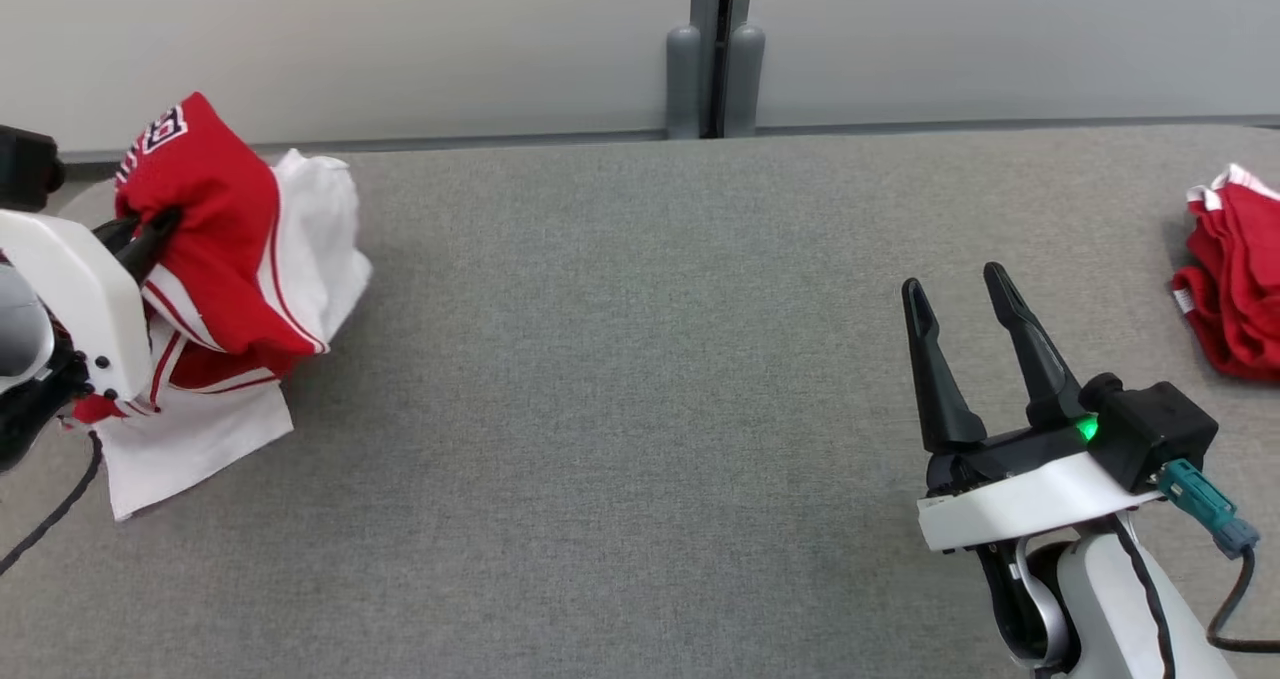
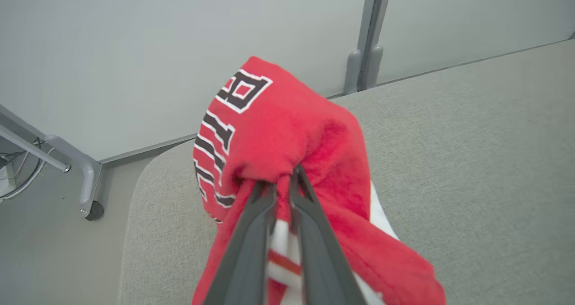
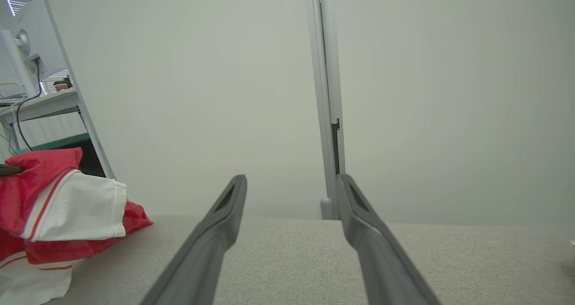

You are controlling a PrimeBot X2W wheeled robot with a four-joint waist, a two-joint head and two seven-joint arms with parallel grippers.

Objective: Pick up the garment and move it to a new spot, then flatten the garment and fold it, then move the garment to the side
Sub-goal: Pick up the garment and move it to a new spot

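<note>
1. Left gripper (image 2: 284, 179) is pinched tight on a fold of the red-and-white garment (image 1: 225, 259), bunched at the table's (image 1: 640, 379) left end.
2. Right gripper (image 1: 953, 281) hovers spread and empty, well apart.

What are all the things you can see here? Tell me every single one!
red and white jersey: 1, red with white panels and black lettering, left end of the table
red cloth pile: 1, red with white trim, right edge of the table
table: 1, grey, under everything
wall panels: 2, pale grey, behind the table
left fingers: 2, dark, shut on the jersey
right fingers: 2, dark, open above the table, holding nothing
</note>
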